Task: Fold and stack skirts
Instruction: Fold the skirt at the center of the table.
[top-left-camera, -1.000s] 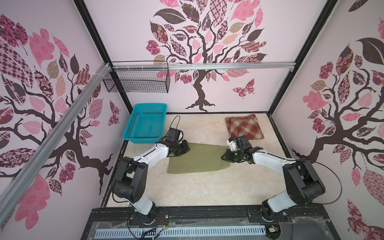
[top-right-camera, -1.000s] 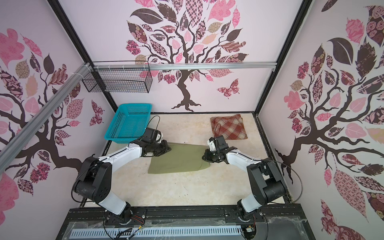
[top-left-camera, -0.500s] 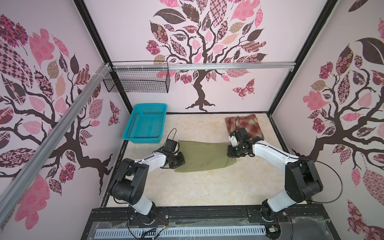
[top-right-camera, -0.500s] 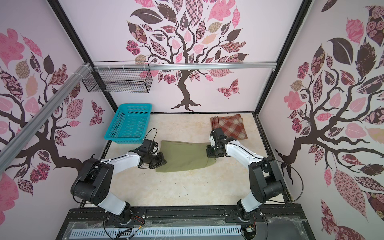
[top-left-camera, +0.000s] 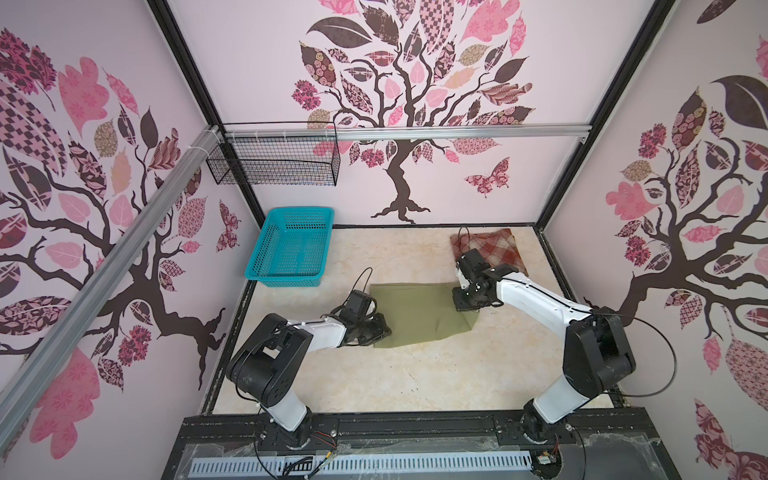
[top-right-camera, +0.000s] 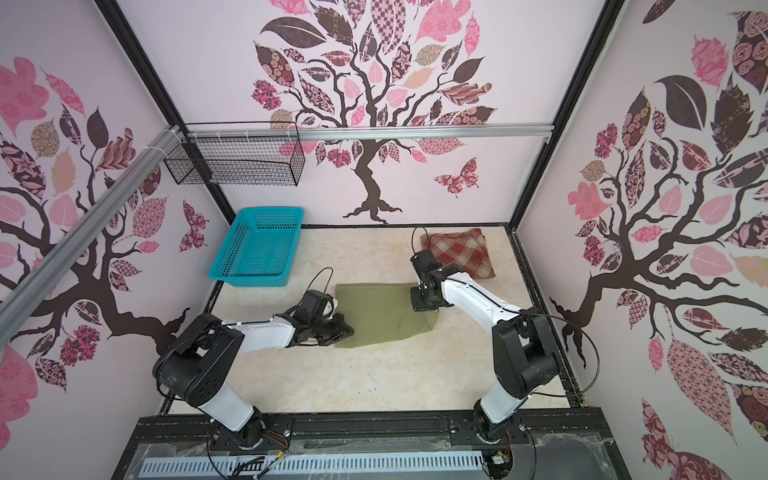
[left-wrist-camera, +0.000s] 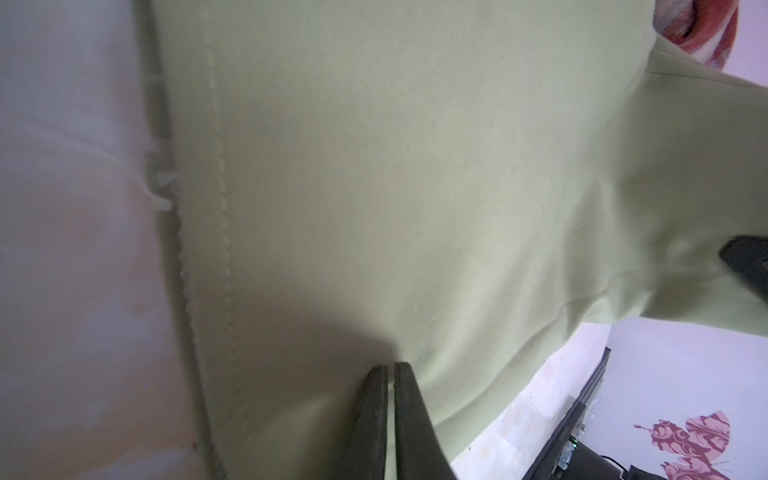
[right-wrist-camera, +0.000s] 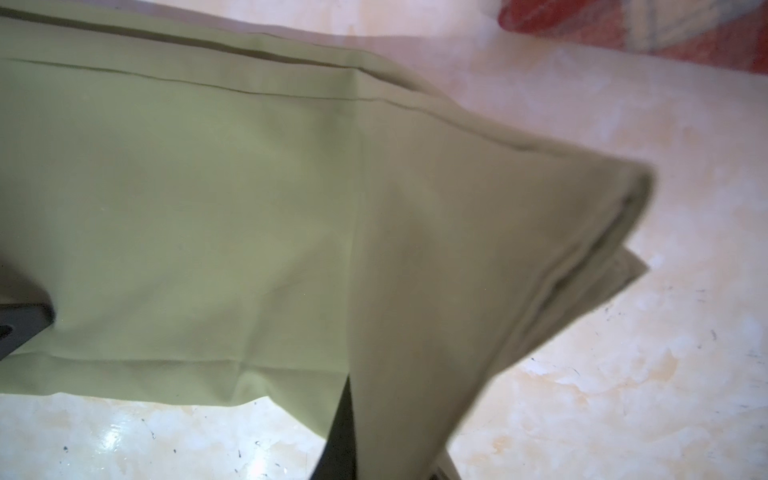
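Plain skirt (top-left-camera: 415, 311) lies mid-way on the table (top-left-camera: 415, 374), left gripper (top-left-camera: 384, 330) at its left edge, right gripper (top-left-camera: 465, 305) at its right. Plaid skirt (top-left-camera: 494, 249) sits behind it, far right; plastic basket (top-left-camera: 282, 279) far left.

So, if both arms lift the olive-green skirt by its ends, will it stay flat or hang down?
Probably it sags: the olive skirt drapes in a soft fold from the right fingers. It seems thin and light, creasing softly beside the left fingers. Its folded layers may slide apart; their edges look staggered at one corner.
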